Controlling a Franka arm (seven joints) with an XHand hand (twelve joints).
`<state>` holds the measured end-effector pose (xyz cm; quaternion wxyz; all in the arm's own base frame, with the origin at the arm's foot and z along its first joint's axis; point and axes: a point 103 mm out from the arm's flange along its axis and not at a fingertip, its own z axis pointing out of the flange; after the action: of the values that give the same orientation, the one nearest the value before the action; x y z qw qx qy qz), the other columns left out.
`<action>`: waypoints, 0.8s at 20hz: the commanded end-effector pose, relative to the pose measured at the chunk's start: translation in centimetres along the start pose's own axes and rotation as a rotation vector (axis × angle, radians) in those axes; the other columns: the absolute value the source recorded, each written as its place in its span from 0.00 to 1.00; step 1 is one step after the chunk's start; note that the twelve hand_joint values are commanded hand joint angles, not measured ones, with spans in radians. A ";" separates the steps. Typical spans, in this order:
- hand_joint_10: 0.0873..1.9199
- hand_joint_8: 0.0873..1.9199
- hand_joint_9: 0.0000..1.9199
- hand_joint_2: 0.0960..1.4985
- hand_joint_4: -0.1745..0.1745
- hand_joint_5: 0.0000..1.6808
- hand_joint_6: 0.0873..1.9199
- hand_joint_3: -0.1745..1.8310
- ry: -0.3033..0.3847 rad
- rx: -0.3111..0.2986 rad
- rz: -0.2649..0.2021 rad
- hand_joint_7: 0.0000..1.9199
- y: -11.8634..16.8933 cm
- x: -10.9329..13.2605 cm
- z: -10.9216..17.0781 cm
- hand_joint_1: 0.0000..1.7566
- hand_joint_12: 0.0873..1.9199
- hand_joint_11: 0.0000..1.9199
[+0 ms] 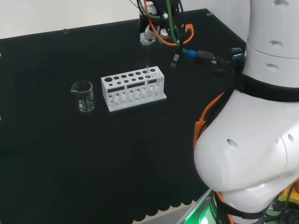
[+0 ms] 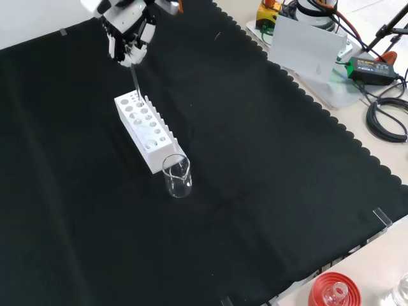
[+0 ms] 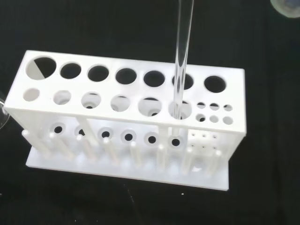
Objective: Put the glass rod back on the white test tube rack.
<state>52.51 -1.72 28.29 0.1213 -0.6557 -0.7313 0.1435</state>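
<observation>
The hand (image 2: 129, 39) hangs above one end of the white test tube rack (image 1: 133, 87), its fingers (image 1: 147, 36) pinching the top of the clear glass rod (image 3: 182, 56). The rod stands upright, a smooth straight cylinder, its lower end sunk into a round hole in the rack's front row, beside the block of small holes. The rack is matte white plastic with two rows of round holes and pegs along its base. A clear glass beaker (image 1: 83, 96) with a spout stands just beside the rack's other end on the black-clothed table (image 2: 255, 159).
</observation>
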 end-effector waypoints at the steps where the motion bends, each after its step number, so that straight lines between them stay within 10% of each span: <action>1: 0.09 0.25 0.94 0.78 0.00 0.60 0.49 0.00 -0.011 0.015 -0.035 0.82 2.1 1.0 0.8 0.67 0.27 0.85; 16: 0.09 0.25 0.94 0.78 0.00 0.60 0.49 0.00 -0.010 0.019 -0.025 0.82 3.1 -0.3 0.7 0.67 0.27 0.85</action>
<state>55.18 -1.39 26.57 0.1222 -0.6431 -0.7402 0.1536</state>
